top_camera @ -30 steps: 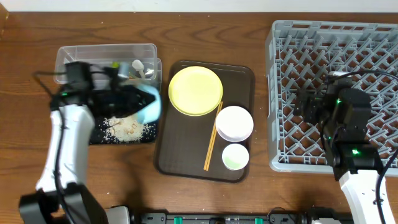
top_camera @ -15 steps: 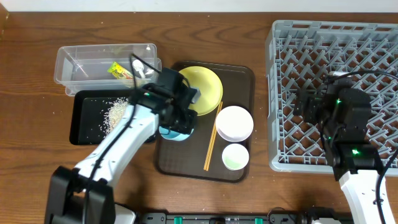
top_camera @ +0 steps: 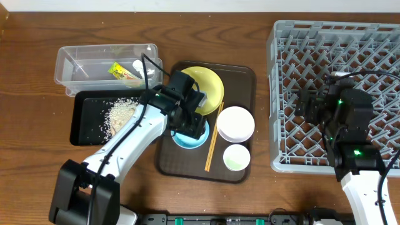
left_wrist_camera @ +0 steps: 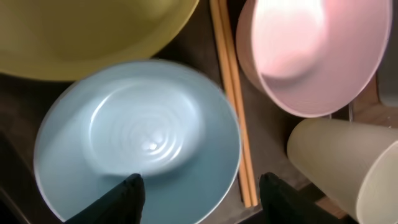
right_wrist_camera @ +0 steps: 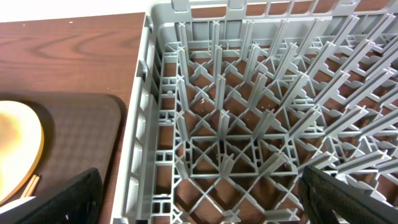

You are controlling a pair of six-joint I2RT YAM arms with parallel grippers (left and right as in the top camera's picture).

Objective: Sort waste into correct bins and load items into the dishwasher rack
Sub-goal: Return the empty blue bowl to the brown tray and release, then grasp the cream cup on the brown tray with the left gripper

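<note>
Overhead view: the left gripper (top_camera: pixel 190 124) hovers over the brown serving tray (top_camera: pixel 242 72), its fingers spread wide and holding nothing. Directly beneath it the light blue bowl (left_wrist_camera: pixel 137 137) sits upright on the tray. In the left wrist view one fingertip (left_wrist_camera: pixel 123 198) hangs above the bowl's inside and the other outside its rim. Just beyond the gripper lies the yellow plate (top_camera: pixel 209 87). To its right run the chopsticks (top_camera: pixel 213 140), then the white bowl (top_camera: pixel 235 123) and the small cup (top_camera: pixel 237 157). To its left, the black tray (top_camera: pixel 81 134) holds rice crumbs (top_camera: pixel 119 115), and the clear tub (top_camera: pixel 65 62) holds the wrapper (top_camera: pixel 120 72) and white spoon (top_camera: pixel 137 65). The right gripper (right_wrist_camera: pixel 200 180) hangs with its jaws parted and empty above the left side of the dishwasher rack (right_wrist_camera: pixel 249 93).
</note>
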